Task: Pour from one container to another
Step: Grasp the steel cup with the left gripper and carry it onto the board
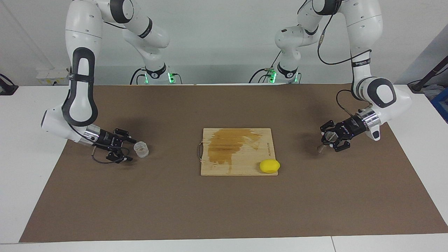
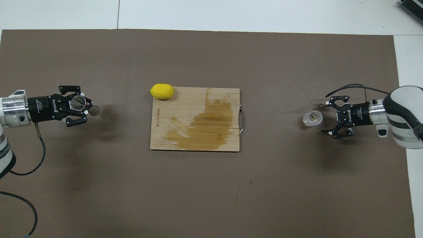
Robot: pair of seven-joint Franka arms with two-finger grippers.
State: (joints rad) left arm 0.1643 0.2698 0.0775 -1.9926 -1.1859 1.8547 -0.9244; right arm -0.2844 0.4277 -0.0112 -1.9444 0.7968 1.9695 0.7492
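The brown mat (image 1: 224, 196) covers most of the table, and at its middle lies the wooden cutting board (image 1: 236, 151), darkened by a broad wet-looking stain, which serves as the landmark here. A yellow lemon (image 1: 269, 166) sits at the board's corner on the left arm's side, farther from the robots than the stain. Well away from the board, toward the left arm's end of the mat, the left gripper (image 1: 329, 139) holds the metal jigger (image 2: 79, 103) between its fingers, upright well above the mat, with its open mouth showing from above. Well away from the board toward the right arm's end, the right gripper (image 1: 128, 149) sits low with its fingers spread wide, and the glass cup (image 1: 141, 149) stands upright on the mat just off its fingertips, not clasped. As a judgement, the task is at an early stage: one vessel is in hand, but the cup is yet to be gripped, and the two must be brought together, the jigger kept upright and the cup tilted over it.
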